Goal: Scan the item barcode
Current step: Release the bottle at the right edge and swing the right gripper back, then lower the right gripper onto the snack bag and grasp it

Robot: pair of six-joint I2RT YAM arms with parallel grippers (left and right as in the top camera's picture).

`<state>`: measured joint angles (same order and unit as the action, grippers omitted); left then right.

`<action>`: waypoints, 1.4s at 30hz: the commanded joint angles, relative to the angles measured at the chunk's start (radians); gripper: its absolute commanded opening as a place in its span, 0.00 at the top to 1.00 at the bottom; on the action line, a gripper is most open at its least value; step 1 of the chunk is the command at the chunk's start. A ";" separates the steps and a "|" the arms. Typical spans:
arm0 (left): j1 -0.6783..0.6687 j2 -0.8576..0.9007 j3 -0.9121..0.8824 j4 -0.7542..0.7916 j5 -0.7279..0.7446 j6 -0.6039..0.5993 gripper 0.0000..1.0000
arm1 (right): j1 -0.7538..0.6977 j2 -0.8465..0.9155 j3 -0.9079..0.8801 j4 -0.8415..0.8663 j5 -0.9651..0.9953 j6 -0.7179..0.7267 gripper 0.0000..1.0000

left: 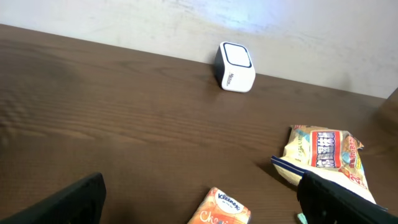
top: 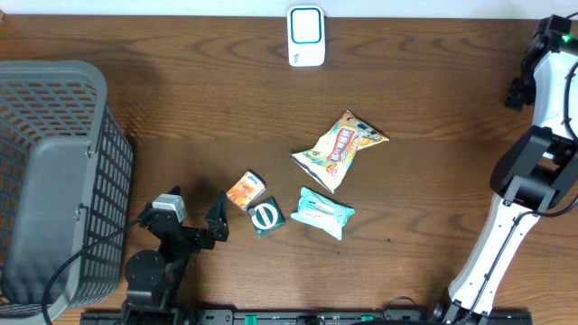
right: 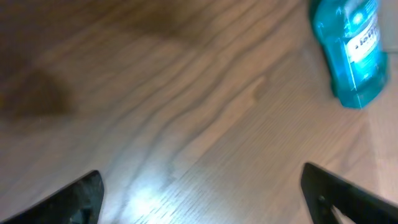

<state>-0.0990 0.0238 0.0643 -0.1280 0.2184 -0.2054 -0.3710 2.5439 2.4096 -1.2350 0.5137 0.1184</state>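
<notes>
The tabletop point(top: 181, 117) is dark wood with clear grain and a low, matt sheen. The basket point(top: 113, 199) is grey moulded plastic, matt. The scanner point(top: 306, 36) is smooth, glossy white plastic. The snack bag point(top: 341, 149) is crinkled shiny film, and the tissue pack point(top: 323, 213) is soft glossy wrap. The blurred bottle point(right: 349, 50) looks like translucent blue plastic.

The overhead camera looks straight down on the whole table point(top: 181, 117), from the basket point(top: 54, 162) to the right arm point(top: 533, 181). The left wrist camera sits low, facing across to the scanner point(left: 235, 67) and snack bag point(left: 323, 155), both also visible from overhead. The right wrist camera looks closely, blurred, at a pale wood surface point(right: 186, 124) and a blue bottle point(right: 348, 50).
</notes>
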 commanded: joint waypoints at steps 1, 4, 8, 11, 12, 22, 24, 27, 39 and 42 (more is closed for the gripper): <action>0.002 0.000 -0.016 -0.028 -0.002 0.017 0.02 | 0.031 -0.145 0.017 0.001 -0.160 0.047 0.01; 0.002 0.000 -0.016 -0.028 -0.002 0.017 0.02 | 0.055 -0.231 0.017 -0.009 -0.264 0.065 0.01; 0.002 0.000 -0.016 -0.028 -0.002 0.017 0.02 | 0.102 -0.356 0.016 -0.055 -0.366 0.130 0.01; 0.002 0.000 -0.016 -0.028 -0.002 0.017 0.02 | 0.148 -0.452 0.016 -0.115 -0.470 0.139 0.01; 0.002 0.000 -0.016 -0.028 -0.002 0.017 0.02 | 0.162 -0.475 0.017 -0.137 -0.492 0.139 0.01; 0.002 0.000 -0.016 -0.028 -0.002 0.017 0.02 | 0.320 -0.662 0.016 -0.378 -0.567 0.192 0.01; 0.002 0.000 -0.016 -0.028 -0.002 0.017 0.02 | 0.367 -0.674 0.016 -0.424 -0.579 0.192 0.01; 0.002 0.000 -0.016 -0.028 -0.002 0.017 0.02 | 0.451 -0.674 0.012 -0.464 -0.583 0.187 0.01; 0.002 0.000 -0.016 -0.028 -0.002 0.017 0.02 | 0.736 -0.674 -0.297 -0.362 -0.430 0.462 0.01; 0.002 0.000 -0.016 -0.028 -0.002 0.017 0.02 | 0.771 -0.674 -0.431 -0.291 -0.441 0.478 0.01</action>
<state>-0.0990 0.0242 0.0643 -0.1287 0.2184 -0.2050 0.3702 1.8805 2.0670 -1.5505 0.0395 0.5232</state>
